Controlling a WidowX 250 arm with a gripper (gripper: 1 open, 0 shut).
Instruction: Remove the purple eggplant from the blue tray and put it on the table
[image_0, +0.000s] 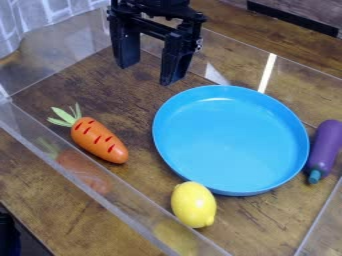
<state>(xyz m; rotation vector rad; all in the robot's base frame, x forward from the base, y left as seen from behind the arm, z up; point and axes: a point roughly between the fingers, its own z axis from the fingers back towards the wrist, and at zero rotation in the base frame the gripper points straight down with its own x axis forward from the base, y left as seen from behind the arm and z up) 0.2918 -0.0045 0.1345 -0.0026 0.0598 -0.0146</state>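
Gripper (150, 63) open and empty above tabletop (80, 85), blue tray (274, 110) just below-right of it, purple eggplant (325, 147) on tabletop beyond tray's right rim, far from gripper

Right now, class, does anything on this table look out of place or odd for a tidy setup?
Nothing is spilled or damaged. The purple eggplant lies on the table just outside the blue tray, whose bowl holds nothing. The carrot and lemon lie loose nearby.

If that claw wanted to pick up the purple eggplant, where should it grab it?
Probably around the thick middle of the purple eggplant, coming straight down from above. It lies flat on the table just outside the blue tray, so the open gripper could straddle its narrow width.
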